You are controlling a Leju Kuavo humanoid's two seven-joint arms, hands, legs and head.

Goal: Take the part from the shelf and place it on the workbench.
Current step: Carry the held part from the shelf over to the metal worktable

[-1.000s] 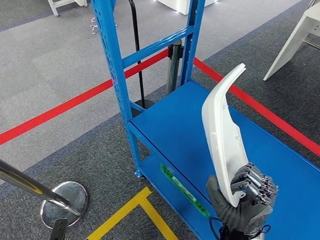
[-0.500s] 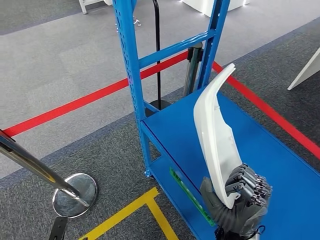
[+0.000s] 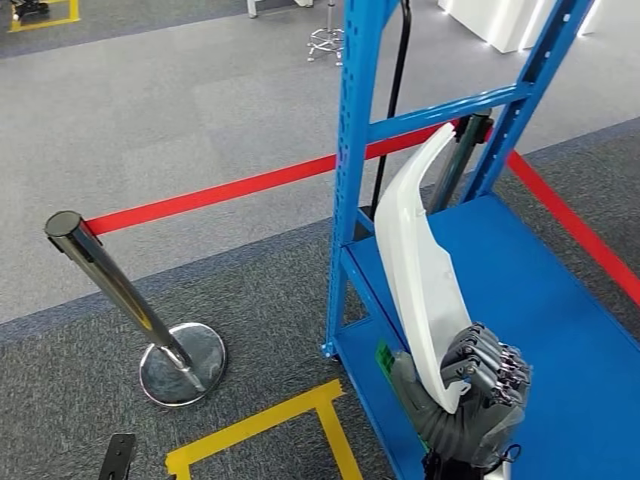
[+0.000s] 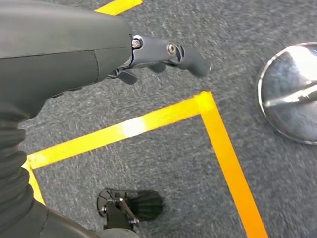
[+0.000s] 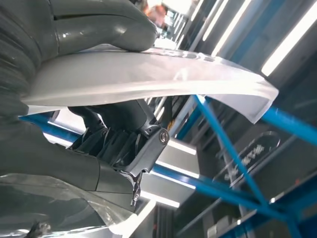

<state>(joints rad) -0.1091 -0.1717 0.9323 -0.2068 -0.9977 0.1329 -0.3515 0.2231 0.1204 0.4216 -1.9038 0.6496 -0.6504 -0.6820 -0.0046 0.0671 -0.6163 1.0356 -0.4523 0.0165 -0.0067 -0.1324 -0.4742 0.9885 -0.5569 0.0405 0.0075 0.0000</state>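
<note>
The whole head view had swung across the scene since the earlier frames, so the camera, not the things, had moved: the blue shelf (image 3: 355,180) sat further right and a chrome stanchion (image 3: 121,290) had come fully into view at left. Nearest, the right hand (image 3: 472,400) kept its fingers (image 5: 112,144) and thumb wrapped round the lower end of the white part (image 3: 415,260), which stood upright above the shelf's blue deck. The left hand (image 4: 164,54) hung over grey carpet and yellow floor tape (image 4: 209,129), fingers loosely extended, holding nothing. Farther off ran a red barrier belt (image 3: 226,190). The robot seemed to be turning away from the shelf; no counter appeared yet, so placement remained ahead.
</note>
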